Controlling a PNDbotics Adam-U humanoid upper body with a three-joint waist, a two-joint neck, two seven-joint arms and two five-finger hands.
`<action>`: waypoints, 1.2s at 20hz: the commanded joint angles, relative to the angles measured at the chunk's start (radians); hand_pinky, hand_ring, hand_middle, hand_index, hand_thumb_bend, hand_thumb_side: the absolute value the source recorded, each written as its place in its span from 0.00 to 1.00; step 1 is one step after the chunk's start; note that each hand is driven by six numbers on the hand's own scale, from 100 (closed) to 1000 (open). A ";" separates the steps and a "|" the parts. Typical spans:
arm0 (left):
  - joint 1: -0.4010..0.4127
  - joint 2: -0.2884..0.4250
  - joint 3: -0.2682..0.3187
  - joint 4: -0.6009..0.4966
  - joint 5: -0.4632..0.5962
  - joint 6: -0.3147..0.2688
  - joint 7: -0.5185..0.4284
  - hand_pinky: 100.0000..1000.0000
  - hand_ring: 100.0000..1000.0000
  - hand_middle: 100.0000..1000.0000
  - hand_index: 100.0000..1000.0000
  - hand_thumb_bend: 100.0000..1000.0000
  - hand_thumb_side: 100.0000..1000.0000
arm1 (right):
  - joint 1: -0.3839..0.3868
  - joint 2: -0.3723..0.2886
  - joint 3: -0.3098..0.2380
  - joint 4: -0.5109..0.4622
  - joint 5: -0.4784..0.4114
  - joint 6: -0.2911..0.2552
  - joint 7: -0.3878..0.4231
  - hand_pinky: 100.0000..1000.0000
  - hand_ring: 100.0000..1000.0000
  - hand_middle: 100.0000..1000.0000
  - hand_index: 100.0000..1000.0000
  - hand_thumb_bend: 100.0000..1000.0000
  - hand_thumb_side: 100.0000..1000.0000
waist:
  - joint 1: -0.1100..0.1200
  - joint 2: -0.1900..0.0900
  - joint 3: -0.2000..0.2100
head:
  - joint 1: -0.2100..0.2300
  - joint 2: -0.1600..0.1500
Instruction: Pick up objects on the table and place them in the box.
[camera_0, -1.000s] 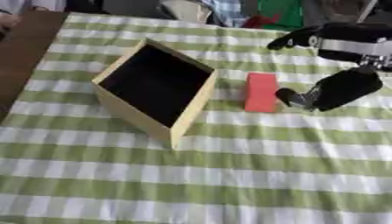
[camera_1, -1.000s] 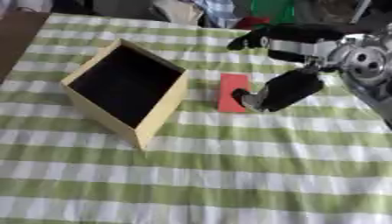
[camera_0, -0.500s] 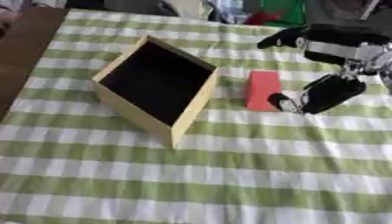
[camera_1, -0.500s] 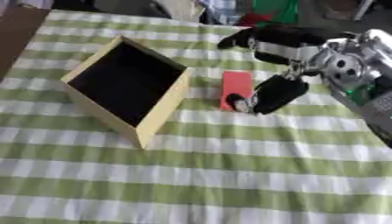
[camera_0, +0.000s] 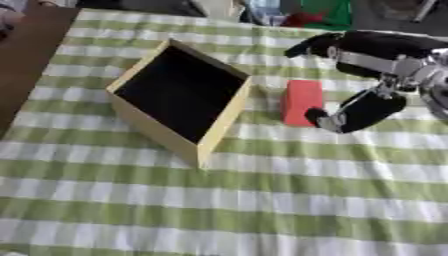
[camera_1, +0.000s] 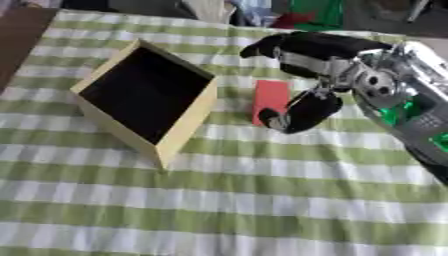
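A red block (camera_0: 302, 100) lies flat on the green-and-white checked cloth, just right of the box. The box (camera_0: 223, 125) is yellow with a black inside, open at the top and set askew; I see nothing in it. My right hand (camera_0: 378, 47) comes in from the right, open, over the block. Its fingers (camera_0: 308, 46) reach past the block's far end, and its thumb (camera_0: 359, 112) is still well above the block, not touching it. The left hand shows in neither view.
Bare brown tabletop (camera_0: 26, 60) shows left of the cloth. Green and pale clutter (camera_0: 306, 12) stands beyond the far edge. The silver-and-black right forearm (camera_1: 402, 100) crosses the right side of the cloth.
My right hand has moved left, closer to the red block, and its thumb has come down a little but is still well above the block. Block and box have not moved.
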 joint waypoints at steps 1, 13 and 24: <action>-0.012 0.013 0.000 -0.017 0.003 -0.001 -0.003 1.00 0.45 0.41 0.61 0.16 0.00 | -0.022 0.004 -0.005 0.032 0.021 0.189 0.167 1.00 1.00 0.96 1.00 0.16 0.00 | 0.006 -0.014 0.000 | -0.002 -0.014; -0.009 0.012 0.002 -0.017 0.003 -0.001 -0.004 1.00 0.45 0.41 0.61 0.15 0.00 | -0.032 0.049 0.012 0.207 0.021 0.182 0.149 1.00 1.00 0.97 1.00 0.19 0.15 | 0.004 -0.013 0.000 | -0.003 -0.014; -0.009 0.010 0.001 -0.017 0.005 0.000 -0.005 1.00 0.45 0.41 0.61 0.14 0.01 | -0.040 0.062 0.009 0.264 -0.006 0.175 0.152 1.00 1.00 0.97 1.00 0.20 0.20 | 0.002 -0.013 -0.001 | -0.003 -0.018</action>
